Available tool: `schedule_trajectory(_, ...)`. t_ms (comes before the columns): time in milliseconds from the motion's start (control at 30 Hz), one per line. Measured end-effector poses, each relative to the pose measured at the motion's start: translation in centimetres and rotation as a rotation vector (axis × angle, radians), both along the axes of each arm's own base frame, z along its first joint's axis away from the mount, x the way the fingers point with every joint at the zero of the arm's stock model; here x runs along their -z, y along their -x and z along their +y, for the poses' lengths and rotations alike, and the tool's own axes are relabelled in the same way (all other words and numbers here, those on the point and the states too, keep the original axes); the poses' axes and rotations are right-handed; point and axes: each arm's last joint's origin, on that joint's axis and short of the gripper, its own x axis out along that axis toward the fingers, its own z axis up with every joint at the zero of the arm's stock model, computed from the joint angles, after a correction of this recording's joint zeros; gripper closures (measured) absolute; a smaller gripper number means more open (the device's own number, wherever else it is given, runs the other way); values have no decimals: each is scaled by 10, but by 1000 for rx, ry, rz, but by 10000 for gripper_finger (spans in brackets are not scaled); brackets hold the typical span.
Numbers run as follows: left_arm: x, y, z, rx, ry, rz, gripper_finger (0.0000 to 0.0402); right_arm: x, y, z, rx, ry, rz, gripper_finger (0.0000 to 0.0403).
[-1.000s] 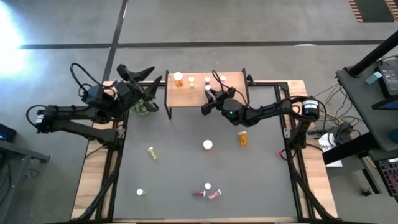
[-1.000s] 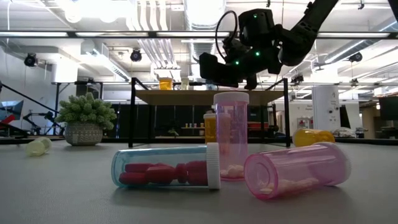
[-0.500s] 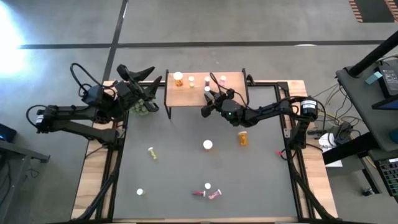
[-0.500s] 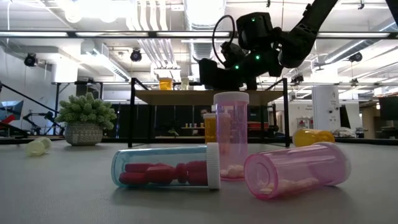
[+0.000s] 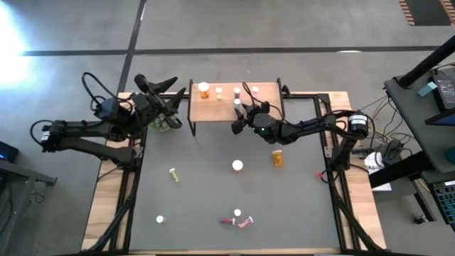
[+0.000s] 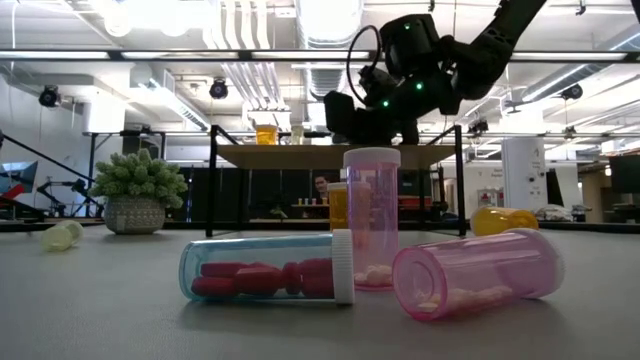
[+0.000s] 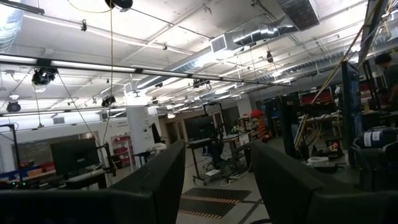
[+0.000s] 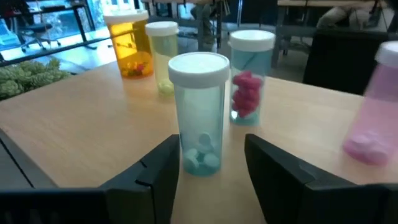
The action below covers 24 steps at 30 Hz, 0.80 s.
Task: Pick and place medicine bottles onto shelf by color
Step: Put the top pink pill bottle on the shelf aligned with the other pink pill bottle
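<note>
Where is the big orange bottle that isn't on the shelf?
In the high view the orange bottle lies on the table's right half, just right of a white-capped bottle and below the right gripper, which is open at the shelf.

On the shelf, one bottle stands just ahead of the right gripper, four more bottles behind it.

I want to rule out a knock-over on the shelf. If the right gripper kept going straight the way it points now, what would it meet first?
Most likely the teal bottle standing upright on the shelf, centred ahead of the open right gripper. The bottle with red pills stands behind it; depth is hard to judge.
</note>
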Motion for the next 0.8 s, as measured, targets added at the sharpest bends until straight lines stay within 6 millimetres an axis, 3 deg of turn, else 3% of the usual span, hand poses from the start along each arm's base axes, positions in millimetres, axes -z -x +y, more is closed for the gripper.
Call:
schedule_trajectory(233,2,-1,0,-3,-5,10,233,-15,7,5,-12,-26,-4,185)
schedule_trajectory(433,2,0,0,-3,-5,10,233,-37,14,15,-121,-51,-38,160)
schedule_trajectory(800,2,-1,0,-2,-4,11,233,-68,51,57,-387,-516,-61,167)
